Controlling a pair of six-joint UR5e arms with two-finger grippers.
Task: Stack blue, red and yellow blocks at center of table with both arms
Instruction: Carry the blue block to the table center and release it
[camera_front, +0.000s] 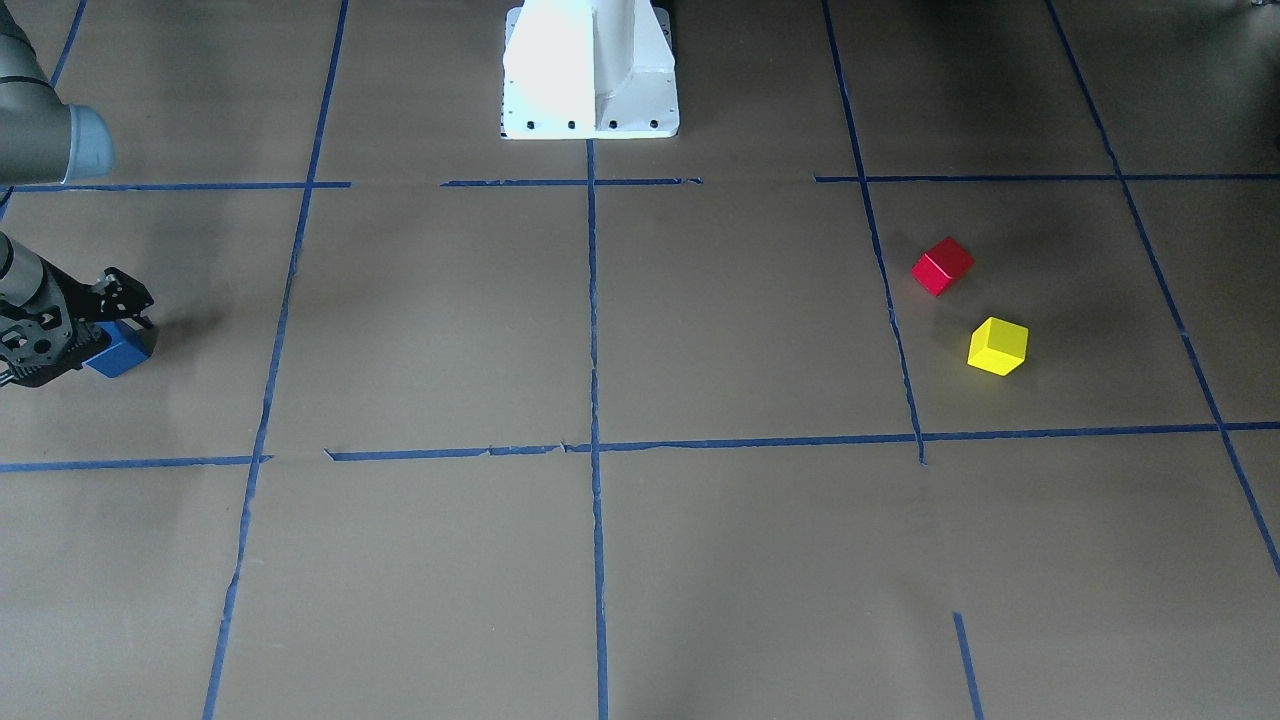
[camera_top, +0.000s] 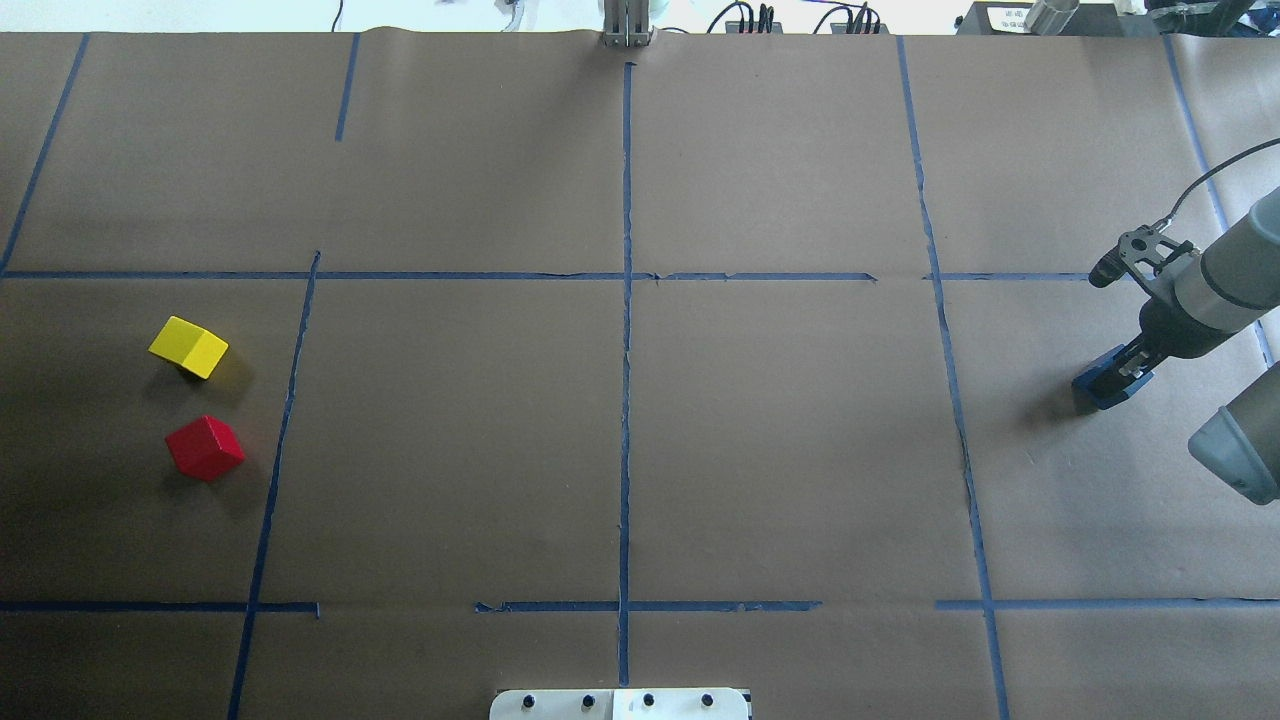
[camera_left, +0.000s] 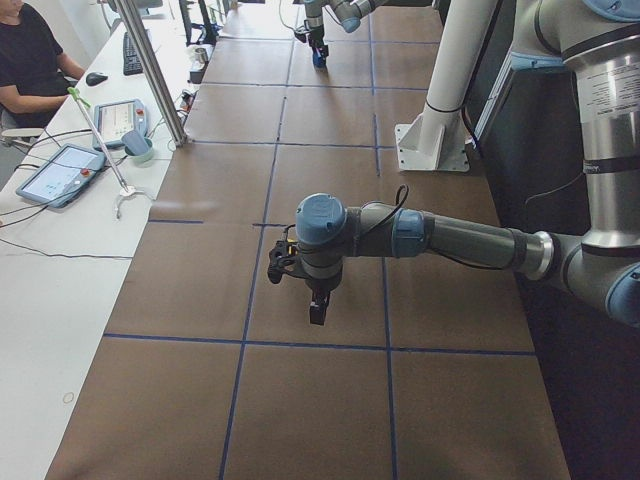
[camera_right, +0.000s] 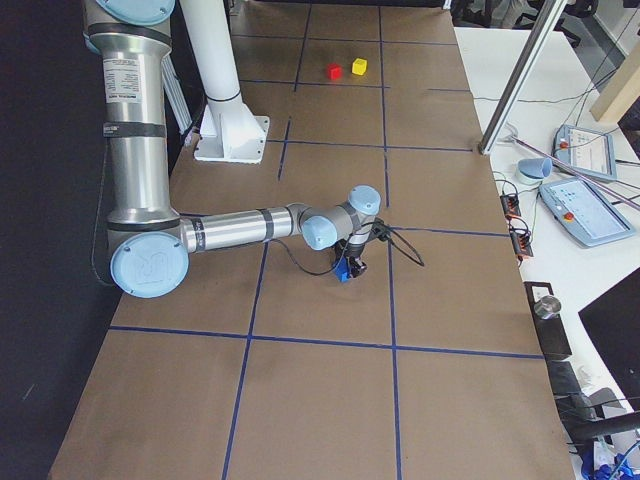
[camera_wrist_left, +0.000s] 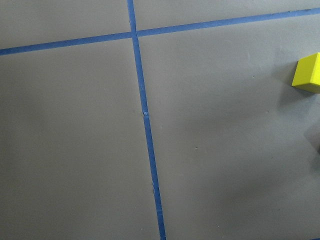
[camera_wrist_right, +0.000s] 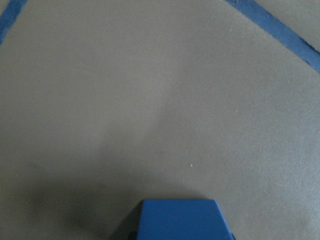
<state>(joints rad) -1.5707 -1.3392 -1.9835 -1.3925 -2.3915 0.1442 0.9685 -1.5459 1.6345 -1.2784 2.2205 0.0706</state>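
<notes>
Right gripper (camera_top: 1128, 362): low over the table's right-hand end, fingers down either side of the blue block (camera_top: 1100, 386) and still closing on it.
Blue block: between those fingers, in the outer column of squares on the robot's right. It fills the bottom edge of the right wrist view. I cannot tell whether it has left the paper.
Step in hand: by my reading, picking up the first block, the base of the stack.
Doing it well: lift straight up before travelling, so that a corner does not drag on the paper. Keep the block square in the fingers, since a base set down twisted makes the two above it harder to seat. Set it flat, then open and rise vertically.
Table (camera_top: 780, 450): brown paper gridded with blue tape. The goal lies well away from the gripper, along the centre tape line (camera_top: 626, 440), and nothing stands there yet.
Red block (camera_top: 205, 448): far across, on the robot's left side, alone on the paper.
Yellow block (camera_top: 188, 346): near the red one, apart from it, a little further from the robot.
Left gripper (camera_left: 316, 305): hangs above the table on that far side, with the yellow block at the edge of its wrist view. I cannot tell whether its fingers are apart or together.
</notes>
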